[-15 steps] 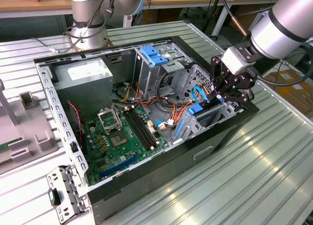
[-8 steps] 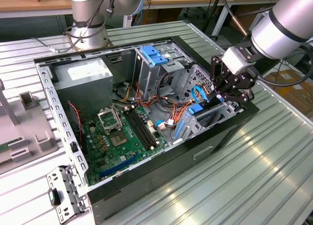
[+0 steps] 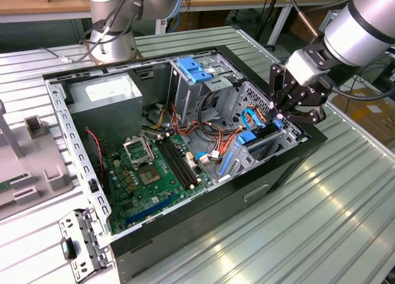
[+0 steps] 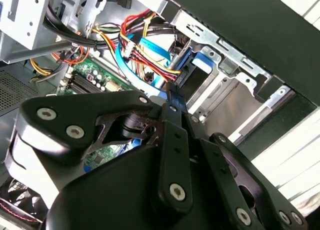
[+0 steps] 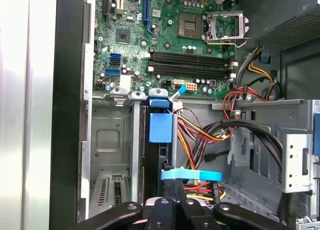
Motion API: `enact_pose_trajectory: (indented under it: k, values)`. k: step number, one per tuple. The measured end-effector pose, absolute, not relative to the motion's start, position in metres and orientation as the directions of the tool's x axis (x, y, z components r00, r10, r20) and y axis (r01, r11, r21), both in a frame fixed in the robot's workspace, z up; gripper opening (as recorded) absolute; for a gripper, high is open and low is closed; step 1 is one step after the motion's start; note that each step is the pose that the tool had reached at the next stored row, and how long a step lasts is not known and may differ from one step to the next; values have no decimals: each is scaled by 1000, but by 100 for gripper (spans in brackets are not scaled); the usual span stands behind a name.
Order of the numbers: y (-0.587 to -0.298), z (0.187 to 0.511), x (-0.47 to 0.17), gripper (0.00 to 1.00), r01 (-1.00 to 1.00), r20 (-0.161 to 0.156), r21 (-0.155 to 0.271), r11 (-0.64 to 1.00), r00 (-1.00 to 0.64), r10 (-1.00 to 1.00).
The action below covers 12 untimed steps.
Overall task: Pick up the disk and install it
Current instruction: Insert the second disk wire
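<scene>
one gripper [image 3: 278, 116], at the drive bay [image 3: 262, 154] in the corner of the open computer case [image 3: 271, 176] on the exterior view's right. arm reaches down over the case rim just above the bay.

grip state: fingers [image 5: 167, 190] drawn together in the first wrist view, with no gap wide enough to span the disk's thickness. nothing seen clamped between them, so logged as closed and empty. the tips sit just beside a flat blue cable [image 5: 192, 175] that crosses in front of them. contact with the cable: cannot tell.

disk [image 5: 160, 152]: stands on edge inside the drive bay, in the slot next to the bay's bare sheet-metal wall [image 5: 112, 140]. it shows as a dark narrow slab with a blue plastic rail [image 5: 161, 127] on the edge facing the camera.

key relation: the disk lies straight ahead of the fingertips, along the line the gripper points. its long axis runs down into the bay, towards the motherboard [image 5: 190, 50] beyond. whether the tips touch its near edge is hidden by the cable and the gripper body.

judgement: disk looks already entered in the bay. full seating not confirmed from these views.

bundled red, yellow and black wires [image 5: 200, 135] lie just beside the bay on its open side.
</scene>
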State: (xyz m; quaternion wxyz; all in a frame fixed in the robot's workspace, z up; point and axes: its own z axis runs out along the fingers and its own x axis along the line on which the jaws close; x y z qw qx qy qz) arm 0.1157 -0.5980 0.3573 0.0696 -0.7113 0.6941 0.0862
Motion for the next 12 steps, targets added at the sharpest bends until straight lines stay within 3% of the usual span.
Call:
enact_pose_trajectory:
  k: [12]
  values:
    - [-598, 369, 127, 11, -999, -239, 21, -27, 21, -971]
